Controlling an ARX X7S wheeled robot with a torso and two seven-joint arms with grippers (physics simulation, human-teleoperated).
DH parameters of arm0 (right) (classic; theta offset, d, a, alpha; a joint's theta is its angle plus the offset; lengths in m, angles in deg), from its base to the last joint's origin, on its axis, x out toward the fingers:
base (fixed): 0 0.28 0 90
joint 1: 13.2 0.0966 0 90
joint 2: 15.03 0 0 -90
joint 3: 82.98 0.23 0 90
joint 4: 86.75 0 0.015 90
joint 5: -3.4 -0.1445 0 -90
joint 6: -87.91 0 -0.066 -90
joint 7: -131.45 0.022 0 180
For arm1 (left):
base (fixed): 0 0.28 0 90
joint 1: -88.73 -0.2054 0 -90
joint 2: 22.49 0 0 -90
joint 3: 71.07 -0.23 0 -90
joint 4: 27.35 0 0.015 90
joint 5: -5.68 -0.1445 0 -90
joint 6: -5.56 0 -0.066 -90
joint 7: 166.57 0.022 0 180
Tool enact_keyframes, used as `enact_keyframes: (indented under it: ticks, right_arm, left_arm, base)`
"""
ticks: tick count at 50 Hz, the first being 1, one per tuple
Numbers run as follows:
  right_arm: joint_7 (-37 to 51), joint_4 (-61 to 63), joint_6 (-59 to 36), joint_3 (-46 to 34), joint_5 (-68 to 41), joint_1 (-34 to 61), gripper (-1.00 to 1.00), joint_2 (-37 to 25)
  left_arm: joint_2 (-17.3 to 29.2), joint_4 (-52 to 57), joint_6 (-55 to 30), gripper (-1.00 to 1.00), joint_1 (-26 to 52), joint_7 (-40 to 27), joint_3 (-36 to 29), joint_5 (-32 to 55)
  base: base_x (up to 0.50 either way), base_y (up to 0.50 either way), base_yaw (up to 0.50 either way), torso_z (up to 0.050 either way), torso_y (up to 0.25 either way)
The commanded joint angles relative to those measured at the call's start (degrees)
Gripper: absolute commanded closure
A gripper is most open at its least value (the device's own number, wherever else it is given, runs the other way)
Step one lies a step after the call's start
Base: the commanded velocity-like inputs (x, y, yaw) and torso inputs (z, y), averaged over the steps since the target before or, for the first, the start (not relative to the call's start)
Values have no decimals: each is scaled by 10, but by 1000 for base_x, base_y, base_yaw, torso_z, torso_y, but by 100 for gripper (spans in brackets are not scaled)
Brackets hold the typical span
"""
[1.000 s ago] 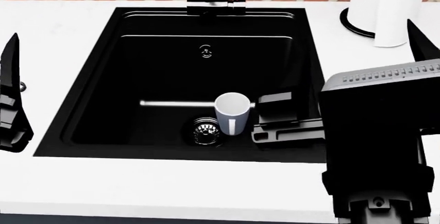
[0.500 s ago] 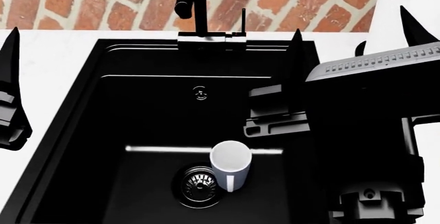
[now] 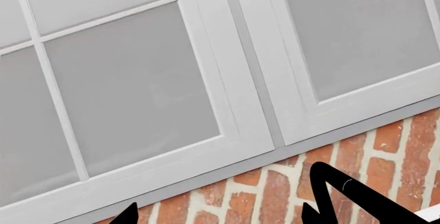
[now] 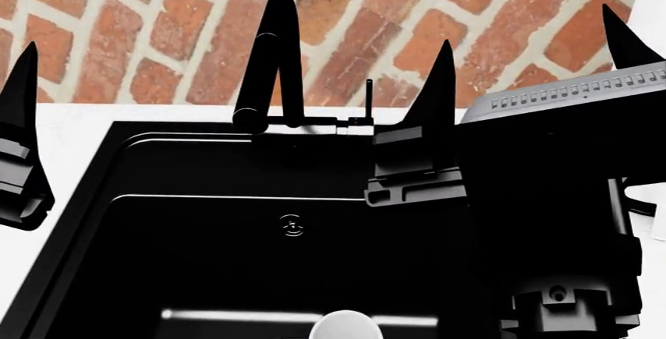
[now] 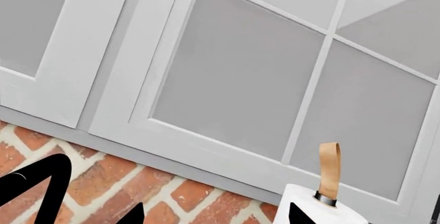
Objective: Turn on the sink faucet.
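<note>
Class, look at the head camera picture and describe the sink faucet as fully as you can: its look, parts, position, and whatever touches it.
The sink faucet is matte black, a tall arched tube whose outlet curves down over the sink. It stands on a short horizontal base bar at the sink's back rim, in front of the brick wall. A thin upright lever rises from the bar. No water runs. The right hand is still well short of the lever, not touching.

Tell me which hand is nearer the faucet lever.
Right. The right hand has its pointed fingers still well short of the thin upright lever of the sink faucet. The left hand sits at the sink's far left edge.
</note>
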Motion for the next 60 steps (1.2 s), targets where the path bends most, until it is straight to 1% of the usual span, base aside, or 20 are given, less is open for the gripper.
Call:
enact_keyframes:
  ticks: [1,7,10,12,19,25,30,35,41,46,49,56,60]
  right_arm:
    - [-1,-9,12,20,-19,3,-100,6]
    - [11,-16,20,0,-16,0,-100,-2]
    - [11,-25,28,3,-19,3,-100,0]
    - [-5,-49,49,20,-28,4,-100,14]
    - [-66,-193,165,-38,17,16,-100,32]
    - [-94,-286,210,-87,50,51,-100,49]
    - [-113,-347,228,-102,58,77,-100,62]
    - [-125,-391,231,-113,62,104,-100,70]
    - [-143,-466,255,-146,87,126,-100,78]
    - [-159,-515,263,-154,89,145,-100,90]
    - [-167,-542,253,-170,95,164,-100,92]
    - [-186,-587,222,-165,76,200,-100,101]
    - [-193,-603,204,-175,74,222,-100,100]
  left_arm:
    - [-7,-21,19,-100,9,11,5,5]
    - [0,-17,24,-100,6,9,7,7]
    - [3,-15,31,-100,-5,17,5,-7]
    - [3,-19,31,-100,-5,18,1,-12]
    - [8,-24,35,-100,-9,28,-15,-30]
    - [12,-25,44,-100,-16,37,-22,-42]
    - [16,-26,49,-100,-21,40,-22,-44]
    - [19,-25,54,-100,-26,42,-24,-46]
    - [21,-25,57,-100,-26,43,-29,-48]
    - [23,-26,60,-100,-26,44,-33,-50]
    - [25,-28,66,-100,-32,51,-38,-62]
    - [26,-31,76,-100,-37,63,-49,-78]
    - [28,-31,79,-100,-39,62,-50,-78]
  base:
    - [395,0,0,50,0]
    - [374,0,0,50,0]
    - [1,0,0,0,0]
    - [0,0,0,0,0]
    - [0,0,0,0,0]
    - [0,0,0,0,0]
    - [0,0,0,0,0]
    - [0,0,0,0,0]
    - [0,0,0,0,0]
    - [0,0,0,0,0]
    - [0,0,0,0,0]
    - [0,0,0,0,0]
    - [0,0,0,0,0]
